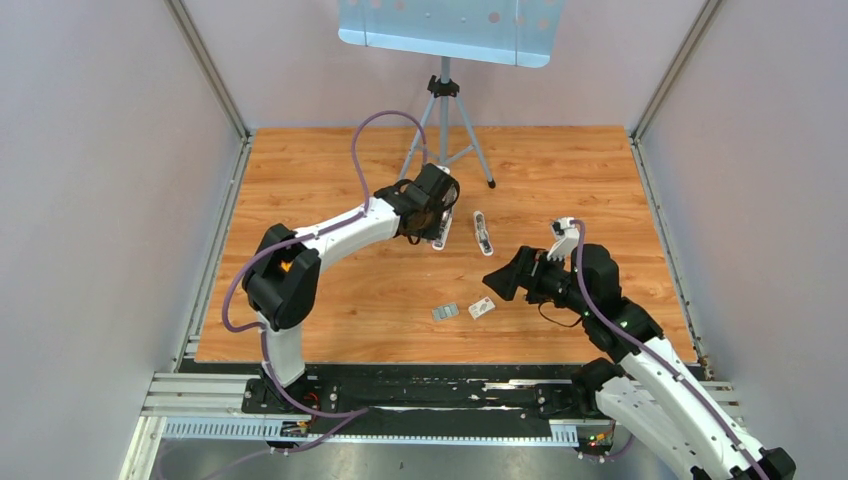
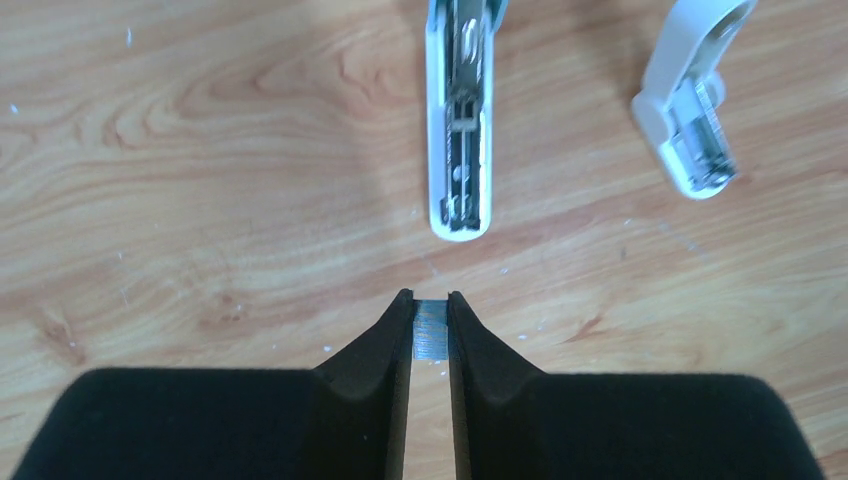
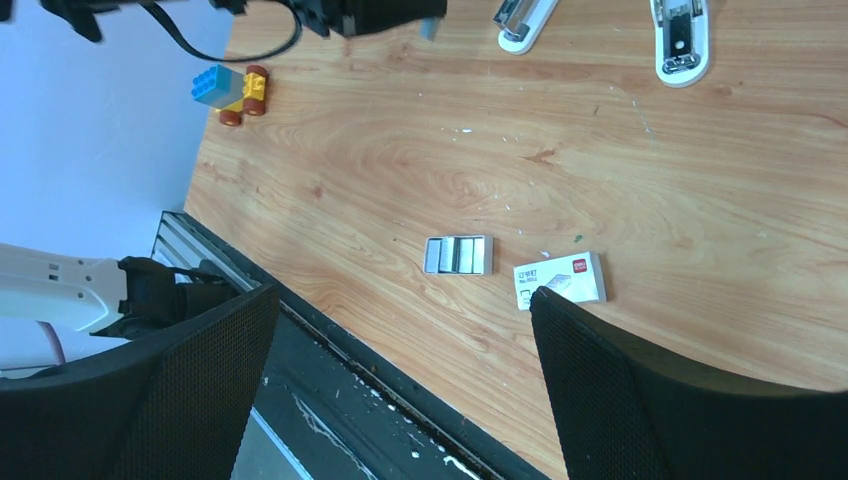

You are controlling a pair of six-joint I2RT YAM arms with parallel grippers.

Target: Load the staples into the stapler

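Staples (image 2: 431, 338) sit pinched in the left end effector (image 2: 431, 312) (right end effector (image 3: 400, 330) spread wide), just short of the stapler (image 2: 459, 130).

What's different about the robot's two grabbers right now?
The left gripper is pinched shut on the staples, while the right gripper is wide open and holds nothing. The left gripper points at the open stapler, while the right gripper looks down at a white carton nearer the table's front edge. Both have black fingers and are above the wooden table.
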